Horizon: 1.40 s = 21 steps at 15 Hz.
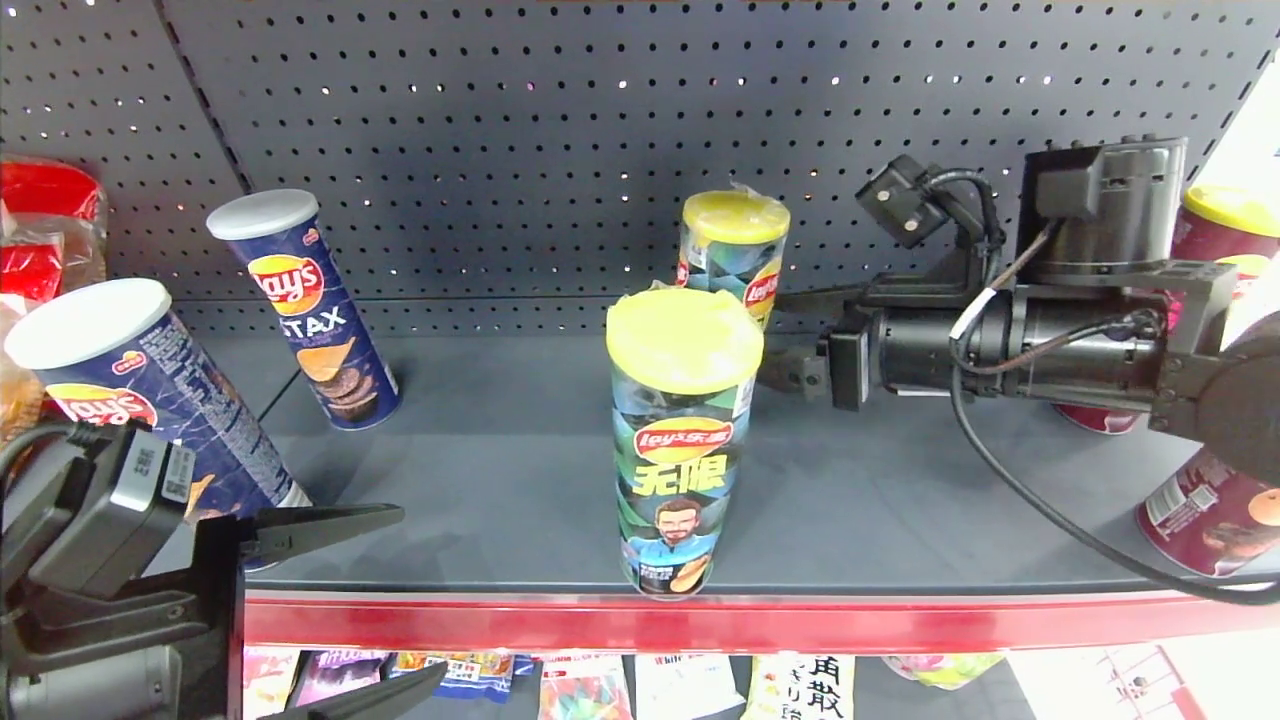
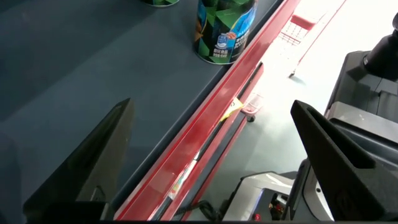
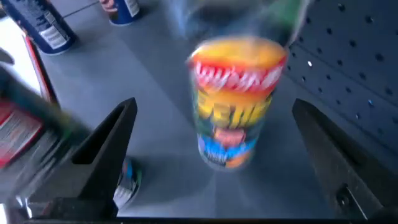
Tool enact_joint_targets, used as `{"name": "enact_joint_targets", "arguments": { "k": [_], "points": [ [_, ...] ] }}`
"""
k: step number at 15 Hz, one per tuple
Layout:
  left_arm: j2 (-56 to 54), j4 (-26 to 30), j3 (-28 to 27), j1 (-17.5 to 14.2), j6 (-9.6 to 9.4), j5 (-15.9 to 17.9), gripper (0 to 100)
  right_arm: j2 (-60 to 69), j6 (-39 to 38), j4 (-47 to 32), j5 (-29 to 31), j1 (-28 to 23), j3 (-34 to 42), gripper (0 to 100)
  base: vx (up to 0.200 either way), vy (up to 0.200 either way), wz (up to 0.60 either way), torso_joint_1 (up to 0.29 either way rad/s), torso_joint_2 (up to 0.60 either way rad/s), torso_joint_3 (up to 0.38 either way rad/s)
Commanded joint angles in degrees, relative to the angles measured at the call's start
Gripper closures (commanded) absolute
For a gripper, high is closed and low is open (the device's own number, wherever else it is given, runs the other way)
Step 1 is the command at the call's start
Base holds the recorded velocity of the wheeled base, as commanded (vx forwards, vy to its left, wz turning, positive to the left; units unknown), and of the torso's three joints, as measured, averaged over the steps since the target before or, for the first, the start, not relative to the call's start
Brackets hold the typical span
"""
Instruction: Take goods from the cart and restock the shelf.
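Where the perforated pegboard (image 1: 500,120) meets the smooth grey shelf (image 1: 500,450), a cylindrical chip can (image 1: 733,255) stands upright, with a yellow plastic lid and a glossy green-blue wrap. The right gripper (image 3: 212,106) is spread wide around it, seemingly not touching. A matching can (image 1: 680,440) stands by the red front lip (image 1: 800,620), which the left gripper (image 2: 211,106), also released, straddles.

A blue chip can (image 1: 310,320) with a white lid is standing far back on the left, another blue can (image 1: 150,400) is standing nearer the front, dark red cans (image 1: 1215,510) are standing at the right, a grey wall (image 1: 560,120) with little holes is rising behind, and snack bags (image 1: 585,690) are lying underneath.
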<state>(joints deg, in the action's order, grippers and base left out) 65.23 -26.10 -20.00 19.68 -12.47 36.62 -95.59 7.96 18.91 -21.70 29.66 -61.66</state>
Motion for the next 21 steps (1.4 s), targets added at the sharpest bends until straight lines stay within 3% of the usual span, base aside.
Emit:
{"name": "enact_joint_targets", "arguments": {
  "k": [1,16,21],
  "points": [
    [1.21,-0.18,-0.21,0.01,-0.19,-0.15,0,4.27,0.04,-0.01,0.34,-0.3,4.0,0,0.0,0.0,0.0,0.0,0.0,0.0],
    [5.43,-0.27,-0.03,0.01,-0.54,-2.61,0,29.49,0.56,-0.54,2.45,0.84,30.46,0,0.0,0.0,0.0,0.0,0.0,0.0],
    [7.72,-0.36,-0.47,0.1,-0.54,-2.61,0,43.99,1.18,-2.12,4.47,0.57,41.36,0,0.0,0.0,0.0,0.0,0.0,0.0]
  ]
}}
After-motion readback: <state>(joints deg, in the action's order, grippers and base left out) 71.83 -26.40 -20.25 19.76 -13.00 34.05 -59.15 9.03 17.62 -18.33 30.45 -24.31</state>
